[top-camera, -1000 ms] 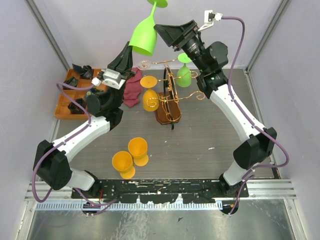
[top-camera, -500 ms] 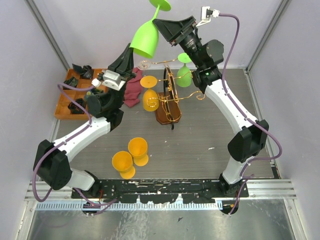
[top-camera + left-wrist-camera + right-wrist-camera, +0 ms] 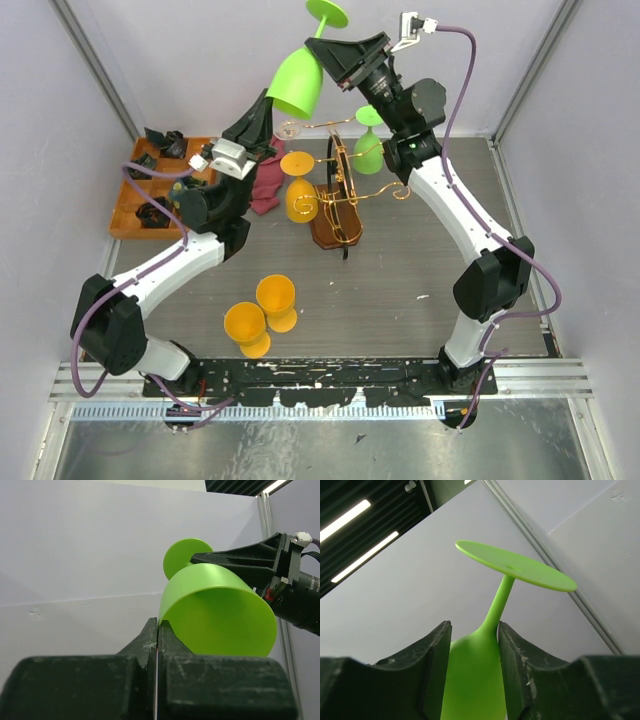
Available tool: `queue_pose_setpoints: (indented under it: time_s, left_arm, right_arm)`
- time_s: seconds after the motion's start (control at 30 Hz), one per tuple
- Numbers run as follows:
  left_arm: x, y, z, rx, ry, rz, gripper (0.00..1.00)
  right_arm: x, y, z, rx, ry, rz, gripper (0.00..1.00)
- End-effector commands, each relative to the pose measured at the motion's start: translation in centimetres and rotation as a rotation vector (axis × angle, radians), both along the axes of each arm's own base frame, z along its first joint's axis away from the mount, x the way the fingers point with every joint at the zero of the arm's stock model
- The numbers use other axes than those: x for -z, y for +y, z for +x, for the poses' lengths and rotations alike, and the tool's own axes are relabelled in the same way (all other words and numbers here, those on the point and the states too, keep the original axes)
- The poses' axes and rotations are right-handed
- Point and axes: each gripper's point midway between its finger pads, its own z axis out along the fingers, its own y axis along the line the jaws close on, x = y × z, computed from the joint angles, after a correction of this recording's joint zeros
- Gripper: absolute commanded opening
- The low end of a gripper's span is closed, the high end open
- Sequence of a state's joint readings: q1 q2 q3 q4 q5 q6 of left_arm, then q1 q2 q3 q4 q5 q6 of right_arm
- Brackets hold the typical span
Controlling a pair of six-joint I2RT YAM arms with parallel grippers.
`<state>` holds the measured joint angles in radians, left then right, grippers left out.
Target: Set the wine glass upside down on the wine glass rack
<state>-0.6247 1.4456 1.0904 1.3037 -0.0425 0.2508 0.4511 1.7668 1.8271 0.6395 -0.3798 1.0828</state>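
Note:
The green wine glass (image 3: 297, 85) hangs upside down high over the table's back, foot uppermost. My left gripper (image 3: 262, 108) is shut, and its tips pinch the bowl's lower rim (image 3: 220, 610). My right gripper (image 3: 318, 62) comes in from the right, its fingers (image 3: 517, 650) pressed against both sides of the bowl's narrow top just below the stem (image 3: 475, 680). The wine glass rack (image 3: 340, 190), gold wire on a brown wooden base, stands below and to the right of the glass.
On the rack hang another green glass (image 3: 368, 150) and an orange one (image 3: 300, 195). Two orange glasses (image 3: 262, 310) stand on the table near the front. A maroon cloth (image 3: 265, 175) and an orange tray (image 3: 150, 190) sit at the back left.
My right gripper's fingers have closed in from wide apart onto the bowl. The glass and my left gripper have drifted slightly right and down.

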Motion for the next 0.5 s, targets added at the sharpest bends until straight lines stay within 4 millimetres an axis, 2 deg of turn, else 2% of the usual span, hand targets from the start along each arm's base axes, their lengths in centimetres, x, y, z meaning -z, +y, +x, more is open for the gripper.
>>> queue_pose_setpoints:
  time_s: [0.0, 0.13, 0.3, 0.37, 0.47]
  left_arm:
    - [-0.7, 0.6, -0.6, 0.001, -0.033, -0.042, 0.00]
    - [-0.4, 0.3, -0.4, 0.000, -0.025, -0.038, 0.00]
    - [0.4, -1.3, -0.5, 0.038, -0.003, -0.016, 0.01]
    - [0.7, -1.8, -0.6, 0.051, 0.005, -0.008, 0.04]
    - [1.1, -2.1, -0.6, 0.065, 0.017, -0.009, 0.13]
  right_arm:
    - [-3.2, -1.0, -2.1, -0.015, -0.103, 0.037, 0.43]
    - [-2.9, -1.0, -1.7, -0.012, -0.094, 0.032, 0.31]
    - [-2.8, -1.0, -1.3, -0.002, -0.099, 0.026, 0.18]
    - [-2.8, -1.1, -1.3, 0.006, -0.122, 0.013, 0.16]
    - [-2.8, -1.2, -1.2, 0.026, -0.145, -0.003, 0.12]
